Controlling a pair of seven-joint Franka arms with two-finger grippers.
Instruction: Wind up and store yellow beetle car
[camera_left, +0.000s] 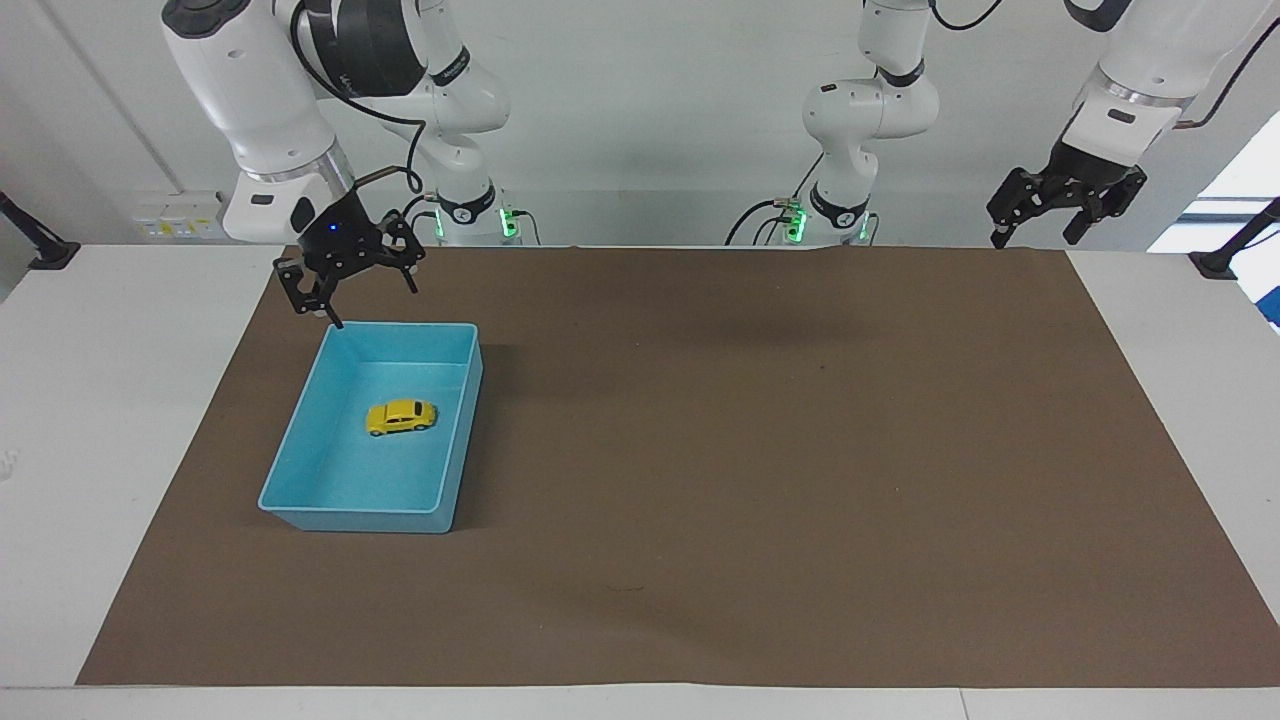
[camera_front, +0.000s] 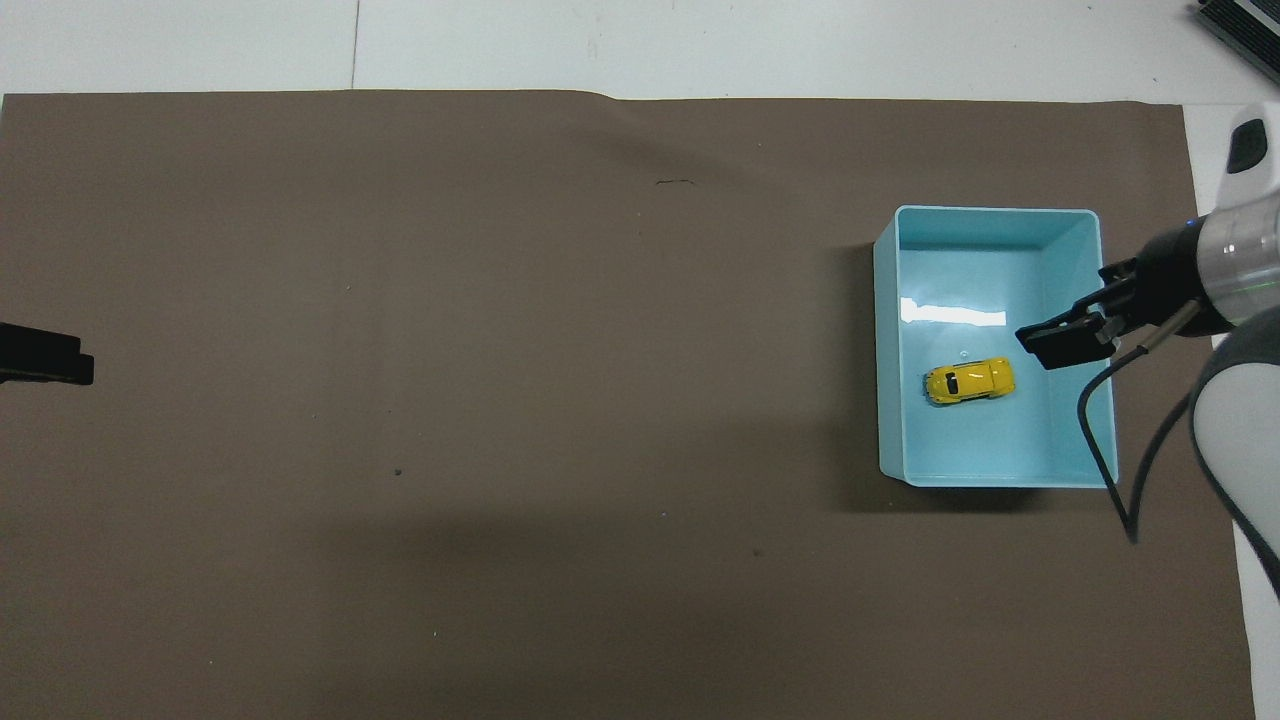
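The yellow beetle car (camera_left: 400, 416) stands on its wheels on the floor of the blue tray (camera_left: 293, 430), near the tray's middle; it also shows in the overhead view (camera_front: 968, 381). My right gripper (camera_left: 372, 300) is open and empty. It hangs in the air high over the tray's side at the right arm's end and is not touching the car. In the overhead view it (camera_front: 1085, 312) covers the tray's wall (camera_front: 885, 350) at the right arm's end. My left gripper (camera_left: 1035, 235) is open and empty, and waits raised at the left arm's end of the table.
A brown mat (camera_left: 750, 450) covers most of the white table (camera_left: 100, 400). The blue tray stands on it at the right arm's end. A black tip of the left gripper (camera_front: 40, 356) shows at the overhead view's edge.
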